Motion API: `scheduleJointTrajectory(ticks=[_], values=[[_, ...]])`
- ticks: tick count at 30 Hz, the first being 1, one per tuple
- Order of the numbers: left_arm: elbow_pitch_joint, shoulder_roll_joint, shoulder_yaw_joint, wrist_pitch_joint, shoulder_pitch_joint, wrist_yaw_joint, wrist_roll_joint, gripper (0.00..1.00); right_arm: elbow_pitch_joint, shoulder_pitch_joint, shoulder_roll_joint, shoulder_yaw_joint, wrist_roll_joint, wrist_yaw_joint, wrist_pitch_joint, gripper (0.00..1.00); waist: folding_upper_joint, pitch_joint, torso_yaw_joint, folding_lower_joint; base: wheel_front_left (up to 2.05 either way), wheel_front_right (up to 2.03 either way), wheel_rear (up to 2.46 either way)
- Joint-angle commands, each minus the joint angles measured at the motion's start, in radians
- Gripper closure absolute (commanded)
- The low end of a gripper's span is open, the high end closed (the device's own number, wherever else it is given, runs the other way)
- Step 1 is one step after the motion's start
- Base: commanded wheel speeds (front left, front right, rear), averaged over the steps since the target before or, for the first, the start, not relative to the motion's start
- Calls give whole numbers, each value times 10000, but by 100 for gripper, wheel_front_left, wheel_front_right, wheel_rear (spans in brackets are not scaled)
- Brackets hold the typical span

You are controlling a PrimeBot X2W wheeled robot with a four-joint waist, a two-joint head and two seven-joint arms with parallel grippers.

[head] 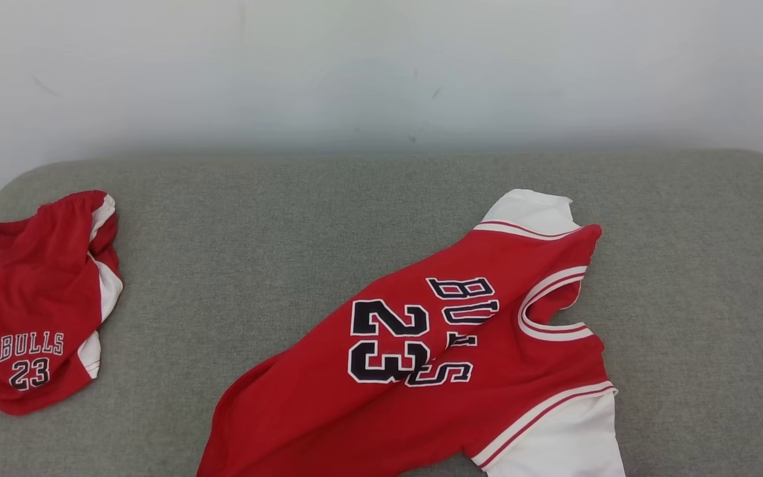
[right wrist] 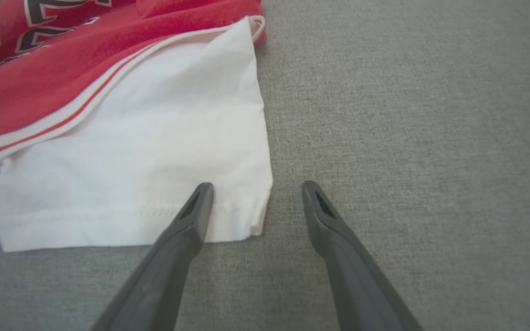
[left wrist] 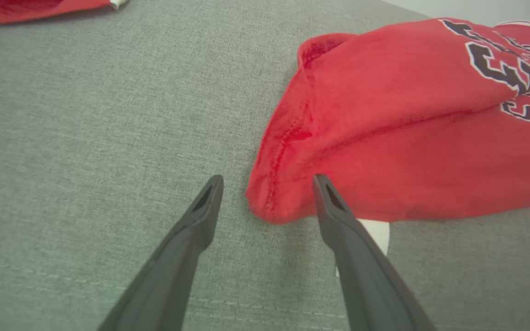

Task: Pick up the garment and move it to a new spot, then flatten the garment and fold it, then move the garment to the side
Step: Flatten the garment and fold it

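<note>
The left gripper (left wrist: 267,184) has its fingers spread and empty. A red corner of the jersey (left wrist: 384,115) shows between their tips, and whether it touches them cannot be told. The right gripper (right wrist: 256,187) is likewise released, with one finger over the white sleeve (right wrist: 131,174). In the head view the jersey lies rumpled at lower centre on the grey cushion (head: 255,225), its bottom cut off. "23" reads clearly, while "BULLS" is broken by a fold. The red shorts (head: 30,298) at the left edge read "BULLS 23".

Home-like room, grey upholstered cushion (head: 289,218), plain white wall (head: 381,66)
</note>
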Motion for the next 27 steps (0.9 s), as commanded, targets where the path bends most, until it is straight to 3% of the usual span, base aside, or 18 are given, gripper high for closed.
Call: scheduleJointTrajectory(ticks=[1, 2, 11, 22, 27], values=[[157, -3, 27, -32, -142, -10, 24, 56, 202, -76, 61, 160, 150, -24, 76, 31, 0, -4, -21, 0, 0, 0, 0], [233, 0, 44, -32, -198, -28, 52, 100, 282, -108, 67, 230, 158, -24, 97, 100, 0, -4, -37, 0, 0, 0, 0], [438, -1, 200, -32, -111, -92, -135, 100, 234, -206, -43, 452, 451, -24, 20, 100, 0, 42, -176, 0, 0, 0, 0], [-1488, 69, 263, -34, -557, -125, -317, 100, -2222, -702, -255, 424, 427, -24, -9, 100, 0, 268, -447, 0, 0, 0, 0], [-2519, 628, 86, 450, -1886, -153, -343, 100, -3412, -1895, -862, 436, 1073, -24, 457, 100, 0, 644, -591, 0, 0, 0, 0]])
